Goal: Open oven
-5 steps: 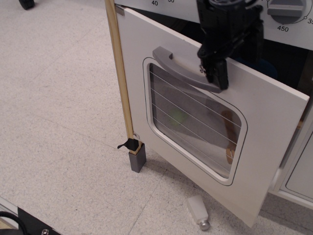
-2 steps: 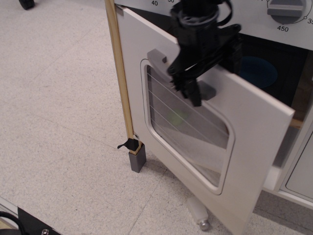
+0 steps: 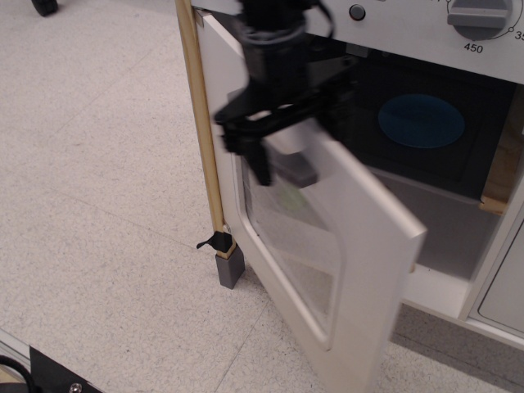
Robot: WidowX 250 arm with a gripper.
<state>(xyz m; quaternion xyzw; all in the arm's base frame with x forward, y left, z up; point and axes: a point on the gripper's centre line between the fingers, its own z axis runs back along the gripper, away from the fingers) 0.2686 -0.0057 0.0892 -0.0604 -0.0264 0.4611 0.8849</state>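
Note:
The white toy oven [image 3: 409, 33] stands at the right, with a grey numbered dial [image 3: 479, 15] on its top panel. Its door [image 3: 372, 237], with a wire-lined window [image 3: 299, 246], is swung far out to the left on its left hinge, so the dark cavity [image 3: 426, 172] shows. My black gripper [image 3: 266, 160] is at the door's upper part, its fingers around the grey bar handle [image 3: 296, 170]. The gripper is blurred by motion, and it hides most of the handle.
A blue disc [image 3: 421, 120] lies flat on the cavity's dark upper floor. A pale wood post [image 3: 201, 123] with a grey foot [image 3: 230, 268] stands at the hinge side. A plain white cabinet panel [image 3: 503, 295] is at lower right. Black equipment [image 3: 49, 377] is at the bottom left corner.
The door has swung much further open, its free edge moving out and left. My gripper moved left and down with the handle. The cavity and blue disc now show.

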